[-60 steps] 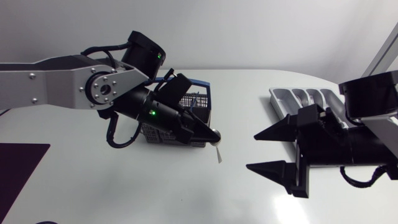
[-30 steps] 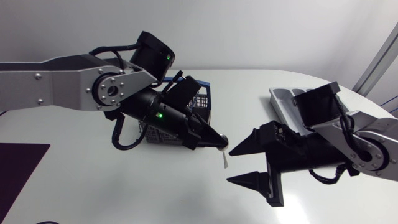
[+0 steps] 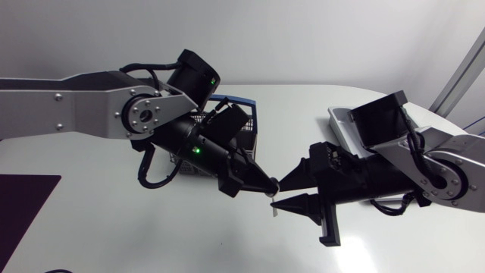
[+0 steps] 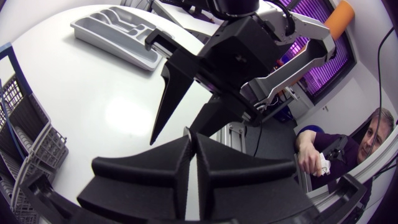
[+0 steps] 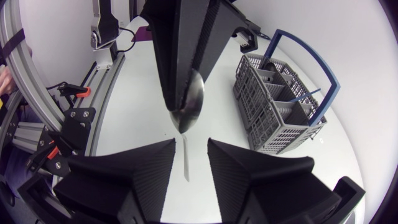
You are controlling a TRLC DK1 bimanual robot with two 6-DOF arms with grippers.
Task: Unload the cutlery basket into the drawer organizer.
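Observation:
My left gripper is shut on the bowl of a metal spoon, held out over the table to the right of the grey cutlery basket with its blue handle. The spoon's thin handle hangs down between the fingers of my right gripper. These stand either side of the handle with a narrow gap on each side, so the gripper is open. The grey drawer organizer lies at the far right, partly hidden behind my right arm. In the left wrist view the shut fingers hide the spoon.
The cutlery basket has several compartments, with a few pieces inside. The organizer lies beyond my right arm. Bare white table spreads in front of both grippers. A dark mat lies at the near left corner.
My right arm has swung left from beside the organizer to the spoon, and its fingers have narrowed around the handle. My left arm carried the spoon a little to the right and lower.

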